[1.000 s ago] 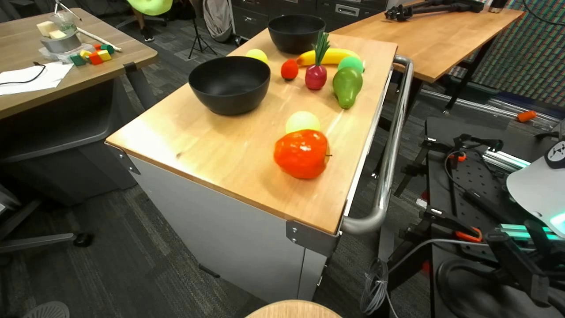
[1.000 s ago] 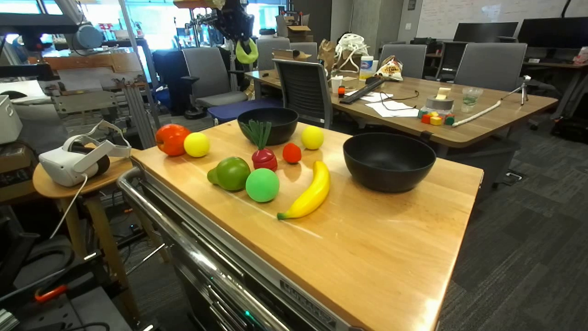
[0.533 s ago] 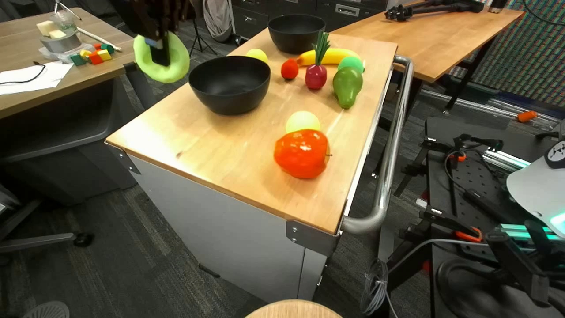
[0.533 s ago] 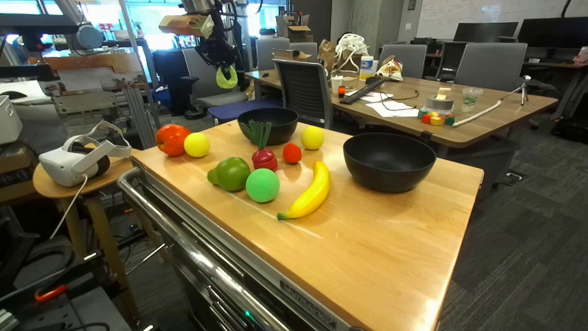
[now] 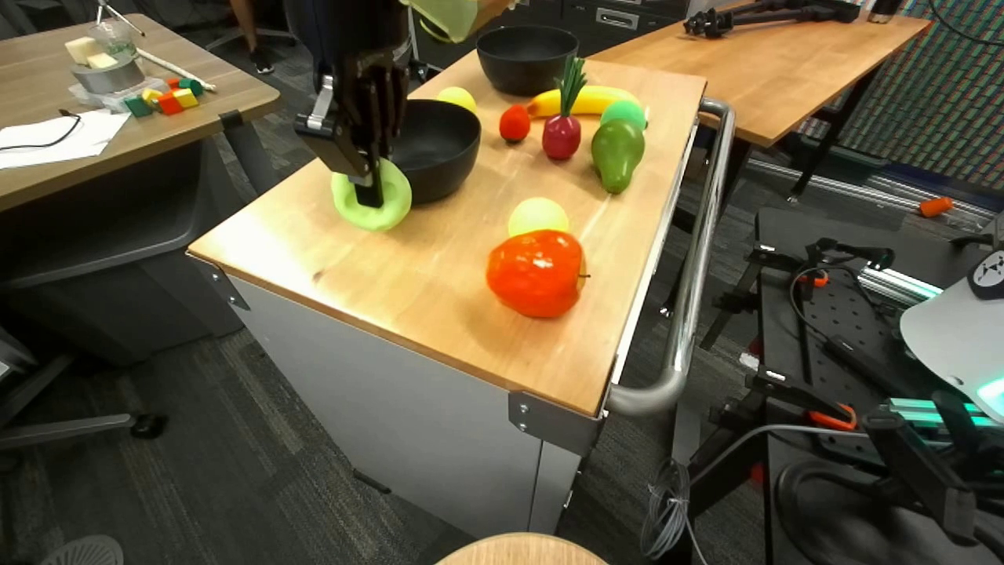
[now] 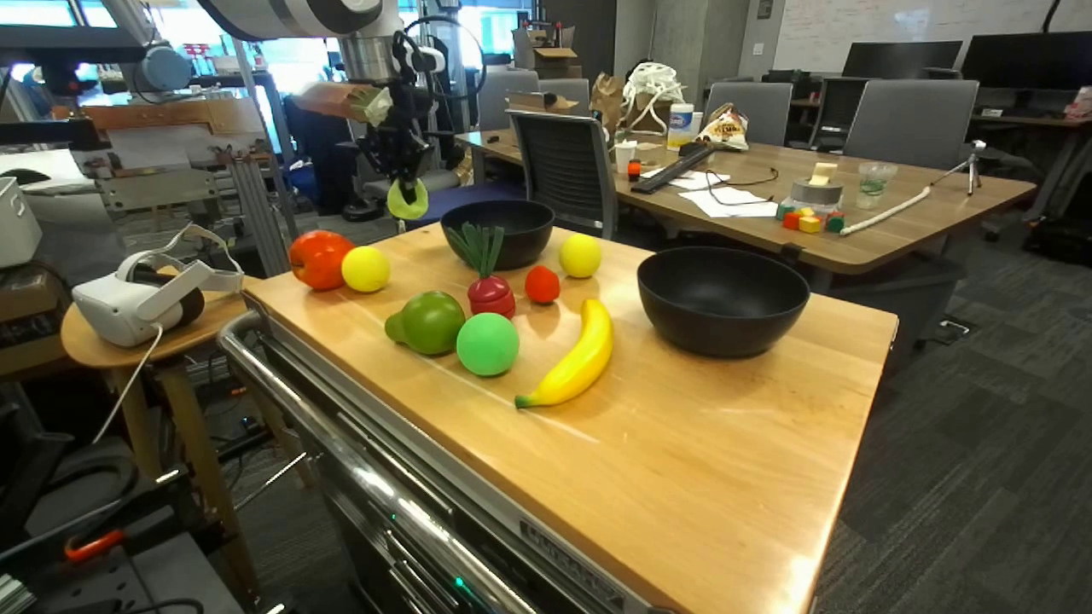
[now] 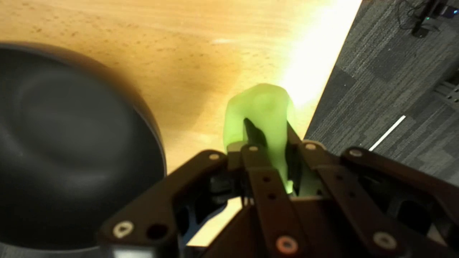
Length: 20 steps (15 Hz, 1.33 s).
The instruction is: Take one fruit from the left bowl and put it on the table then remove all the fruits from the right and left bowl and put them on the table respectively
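Gripper (image 7: pixel 270 130) clamped: my two fingers (image 7: pixel 255 134) press from opposite sides on the pale green fruit (image 5: pixel 375 220), which in an exterior view hangs leftmost, over the table (image 5: pixel 274 227), beside but apart from the near bowl (image 5: pixel 439 176). Exact kind: cannot tell. Handling estimate: light, probably a toy, so little load on my wrist. Skin looks smooth and rounded; slip is the likelier fault if my hold sits off centre. Stiffness does not show; I take it as soft, since my fingers sink deep into it, and favour a moderate squeeze across the middle, where I have it. For release I want its underside on the wood first, then the fingers parted slowly, since a round body may roll and the wrist view puts the table edge near, on the side away from the bowl. Next rightward: the near bowl (image 5: pixel 529 77); I see no fruit in either bowl, so I judge this piece the last. Then a glossy red fruit (image 5: pixel 536 273) with a yellow ball (image 5: pixel 538 213) just beside it, the banana (image 5: pixel 600 100), and farther right a pear-shaped green fruit (image 5: pixel 617 153), all on the table.
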{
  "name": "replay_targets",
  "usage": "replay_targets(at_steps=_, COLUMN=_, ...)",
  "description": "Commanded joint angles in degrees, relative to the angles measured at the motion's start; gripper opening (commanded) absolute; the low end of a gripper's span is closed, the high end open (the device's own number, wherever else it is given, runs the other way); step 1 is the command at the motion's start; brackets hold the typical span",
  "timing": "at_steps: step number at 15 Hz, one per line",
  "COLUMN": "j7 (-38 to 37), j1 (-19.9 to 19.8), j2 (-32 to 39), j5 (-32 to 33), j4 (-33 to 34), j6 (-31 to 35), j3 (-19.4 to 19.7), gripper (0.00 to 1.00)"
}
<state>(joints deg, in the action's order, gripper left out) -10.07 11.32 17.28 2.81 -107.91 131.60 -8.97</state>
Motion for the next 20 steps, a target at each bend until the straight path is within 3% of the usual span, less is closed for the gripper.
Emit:
replay_targets(at_steps=1, j7=0.16, j1=-0.19, j2=0.01, j5=-2.39, j4=-1.11, j6=-1.68, j3=0.22, gripper=0.11)
replay_targets(at_steps=6, j7=-0.22, j1=-0.21, j2=0.57, j5=-2.94, j4=-2.58, j6=-3.12, j3=0.58, gripper=0.12)
replay_targets(at_steps=7, j7=-0.34, j1=-0.23, j2=0.57, j5=-3.03, j4=-2.8, j6=-3.21, j3=0.62, gripper=0.38)
replay_targets(at_steps=9, j7=-0.57, j1=-0.27, j2=0.46, j5=-3.28, j4=-2.99, j6=-3.65, j3=0.64, gripper=0.44)
replay_targets(at_steps=13, j7=0.27, j1=-0.16, j2=-1.27, j5=-4.51, j4=-0.73, j6=-8.3, j3=-0.05, gripper=0.76)
replay_targets(at_steps=16, j7=0.44, j1=0.68, j2=-5.62, j5=-1.42, j4=1.79, j6=-10.5, j3=0.1, gripper=0.99)
replay_targets(at_steps=20, j7=-1.37, j1=0.46, j2=-11.89, j5=1.91, j4=6.73, j6=-15.08, j3=0.53, gripper=1.0)
